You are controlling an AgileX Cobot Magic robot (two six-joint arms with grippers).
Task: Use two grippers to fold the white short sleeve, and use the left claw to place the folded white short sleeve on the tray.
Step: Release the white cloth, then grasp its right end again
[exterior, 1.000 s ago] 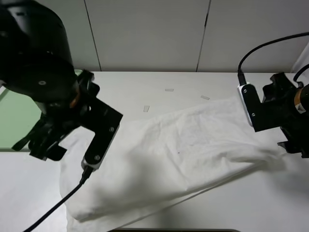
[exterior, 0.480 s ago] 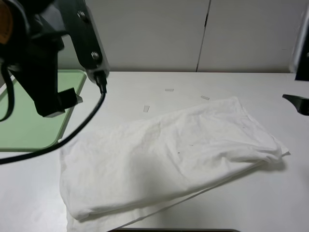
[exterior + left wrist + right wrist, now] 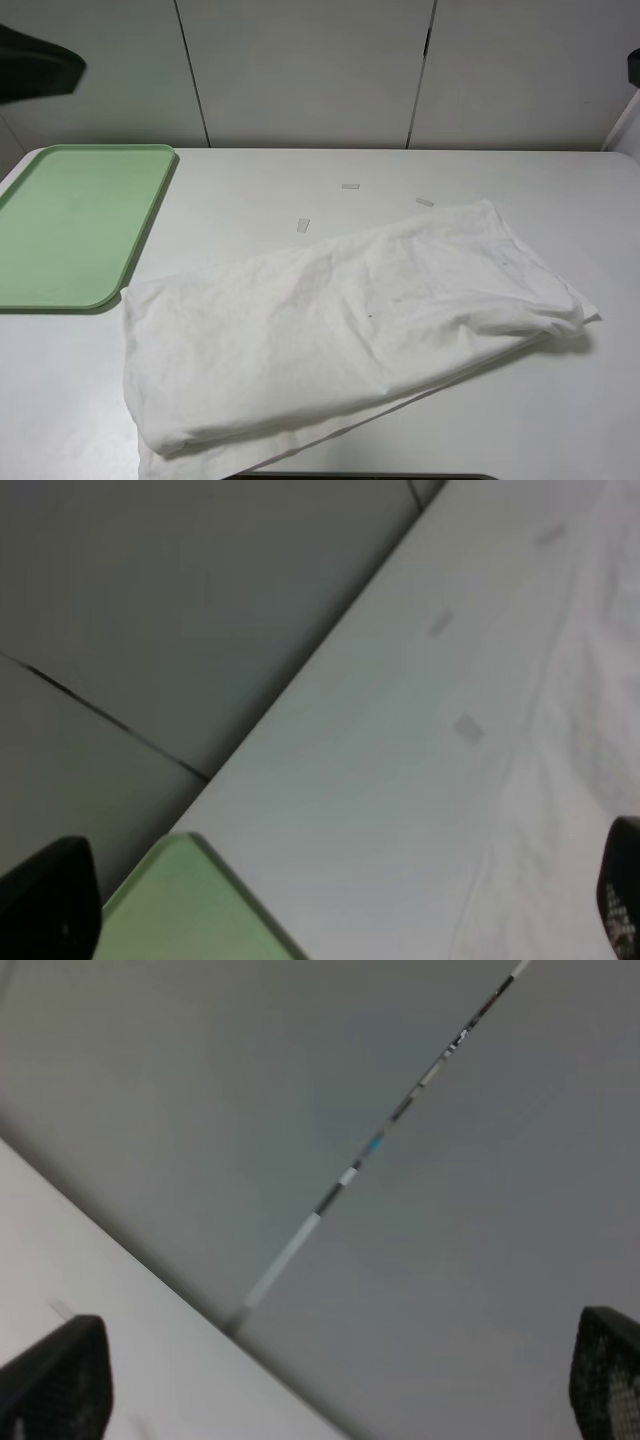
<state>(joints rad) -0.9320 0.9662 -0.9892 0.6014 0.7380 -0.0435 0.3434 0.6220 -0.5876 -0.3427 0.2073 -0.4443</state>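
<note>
The white short sleeve (image 3: 340, 320) lies folded and wrinkled across the pale surface (image 3: 560, 420), one corner just beside the green tray (image 3: 70, 225). Only the wrist views show the jaws: on both the left gripper (image 3: 335, 895) and the right gripper (image 3: 332, 1372) they are spread wide, holding nothing.

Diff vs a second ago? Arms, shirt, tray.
Both arms pulled up and away from the white short sleeve. The left gripper and right gripper are now almost out of the high view, jaws open, holding nothing. The tray, earlier partly hidden by the left arm, now shows fully. White short sleeve, tray and tape strips stayed put.
</note>
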